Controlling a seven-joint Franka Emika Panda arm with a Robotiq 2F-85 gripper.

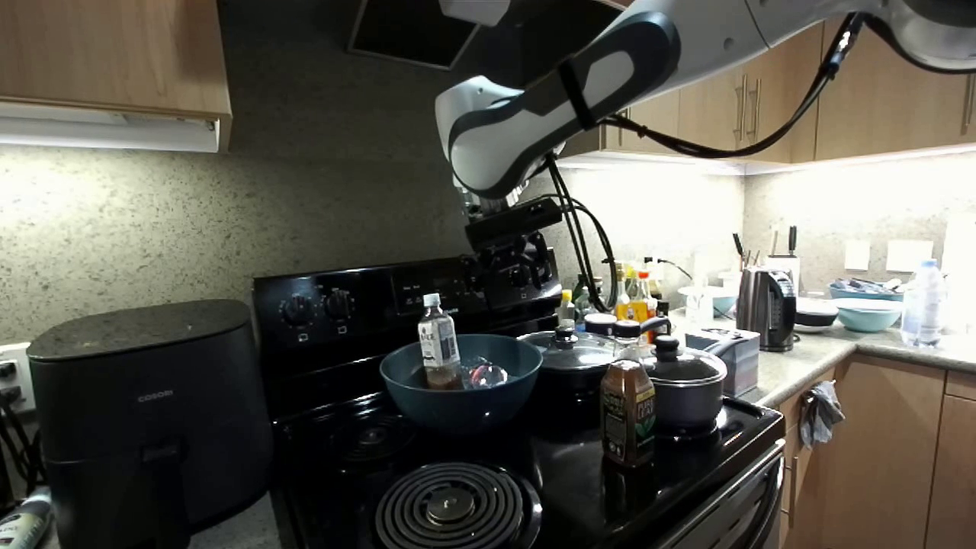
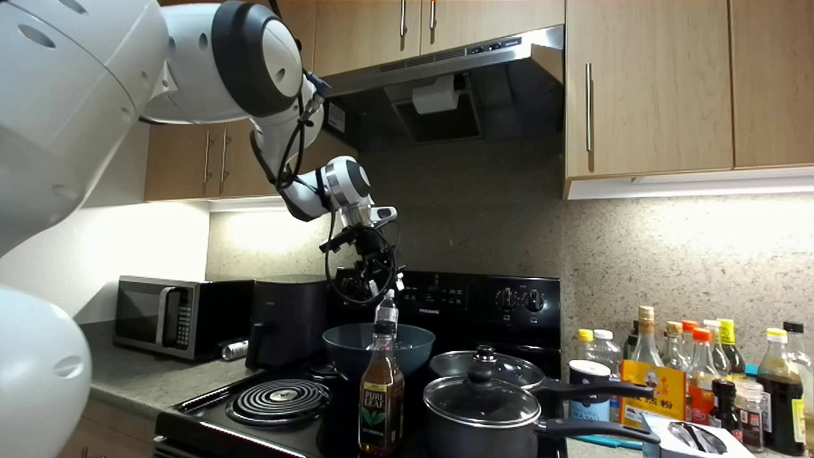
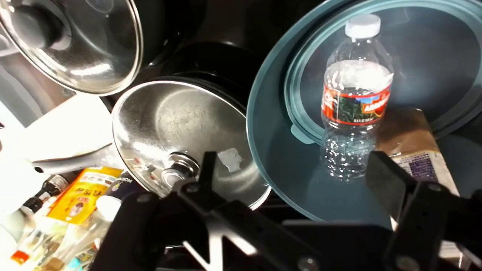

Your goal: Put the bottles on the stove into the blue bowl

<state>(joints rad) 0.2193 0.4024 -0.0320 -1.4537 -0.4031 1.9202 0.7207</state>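
My gripper [image 1: 508, 280] is open and empty above the blue bowl [image 1: 461, 410]; it also shows in an exterior view [image 2: 385, 286]. In the wrist view its fingers [image 3: 293, 158] stand wide apart over the near side of the bowl [image 3: 263, 113]. A clear bottle with a white cap and red label [image 3: 356, 105] lies inside the bowl. A second bottle with a white label and brown contents [image 1: 438, 347] leans inside it, cap up; the wrist view shows it partly behind the right finger [image 3: 418, 165]. A brown bottle [image 1: 629, 415] stands upright on the black stove [image 1: 564, 488], also seen in an exterior view [image 2: 381, 407].
Two lidded pots [image 2: 480, 407] [image 2: 486, 366] stand beside the bowl, their handles pointing towards several condiment bottles [image 2: 699, 362]. A black air fryer [image 1: 152, 412] flanks the stove. A microwave [image 2: 184, 318] and range hood [image 2: 445, 83] are also near. A kettle [image 1: 766, 309] stands on the counter.
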